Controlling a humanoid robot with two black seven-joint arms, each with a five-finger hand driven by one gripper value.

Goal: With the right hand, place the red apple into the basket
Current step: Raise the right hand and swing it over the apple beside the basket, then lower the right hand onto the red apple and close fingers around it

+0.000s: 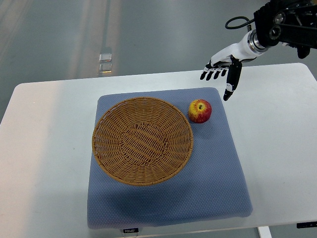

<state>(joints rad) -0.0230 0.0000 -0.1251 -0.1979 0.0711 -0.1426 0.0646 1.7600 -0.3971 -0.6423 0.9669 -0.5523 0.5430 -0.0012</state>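
1. Grey floor behind, a white table (44, 148) up front. A small clear block (105, 60) sat on the floor past the far edge; I couldn't tell what it was.
2. A blue mat (218, 188) covered the middle of the table. I read it as padding, there to stop things rolling or sliding.
3. The basket (142, 140) lay on the mat's left half, open side up, with nothing in it. Wide and shallow, so I judged it an easy target for a drop.
4. The apple (200, 110) stood on the mat just beside the basket's right rim, apart from it or barely so. Red with a yellow patch, stem end up. It was not in the basket, so the task was not yet done.
5. The right hand (223, 73) came in from the top right corner and hung over the table's far edge, near the apple but clear of it, up and to the right.
6. Its fingers (212, 74) were spread and held nothing; one long digit (232, 80) pointed down toward the mat. I took that for a pre-grasp pose, palm ready to come down on the fruit.
7. No left arm showed.
8. Next, in my view: lower onto the apple, close around it, carry it left over the rim.
9. Risk as I saw it: a nudge could roll the fruit off the mat.
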